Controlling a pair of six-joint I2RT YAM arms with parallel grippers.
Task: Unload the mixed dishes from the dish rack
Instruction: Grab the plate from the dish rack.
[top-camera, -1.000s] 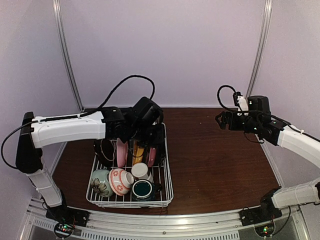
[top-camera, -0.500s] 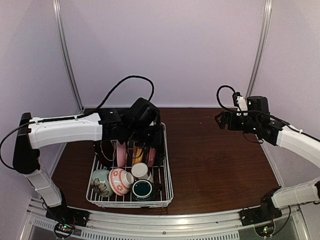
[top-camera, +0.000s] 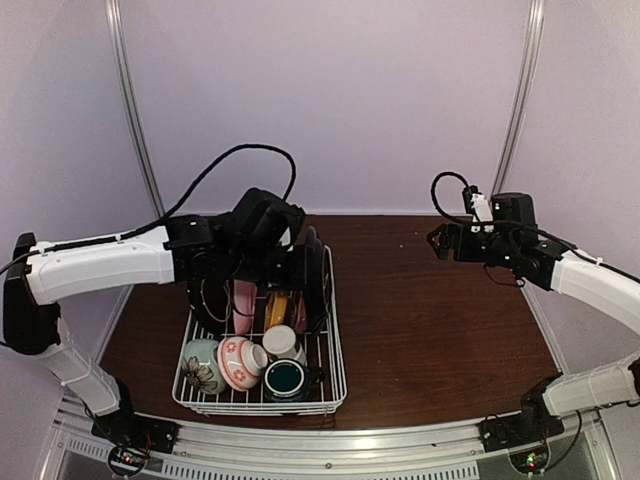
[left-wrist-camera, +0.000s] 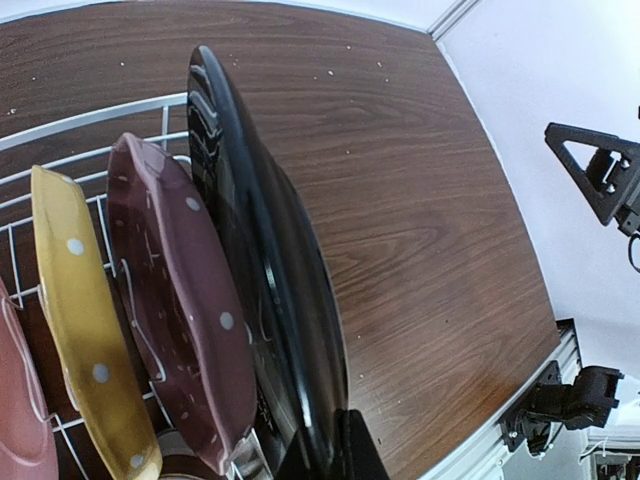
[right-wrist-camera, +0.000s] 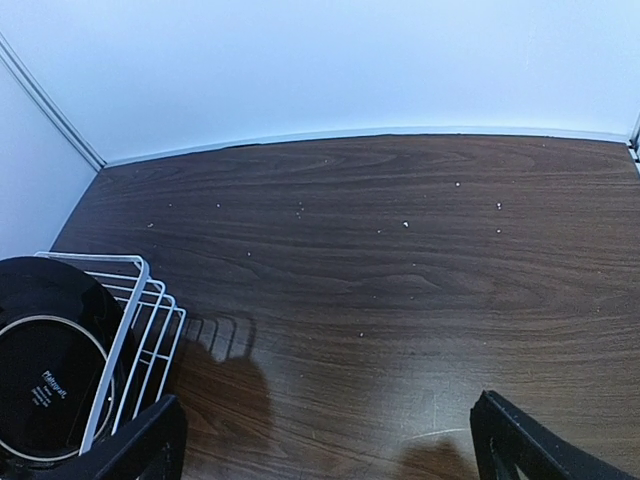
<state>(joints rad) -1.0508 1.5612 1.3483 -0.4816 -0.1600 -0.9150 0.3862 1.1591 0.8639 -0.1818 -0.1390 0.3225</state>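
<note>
- Clamped shut with the left jaws on the rim of the black plate (left-wrist-camera: 268, 285), upright at the right end of the rack (top-camera: 326, 352).
- Just left of that grip: purple dotted plate (left-wrist-camera: 180, 300), then yellow plate (left-wrist-camera: 80, 320), both standing on edge.
- Spread wide and empty: right jaws, above bare surface (right-wrist-camera: 400, 260).

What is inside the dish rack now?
Upright: black plate, held by the left gripper, dotted plate, yellow plate, pink plate. In front: green bowl, pink-white bowl, white cup, teal mug. The left arm hides the rack's far end from above.
</note>
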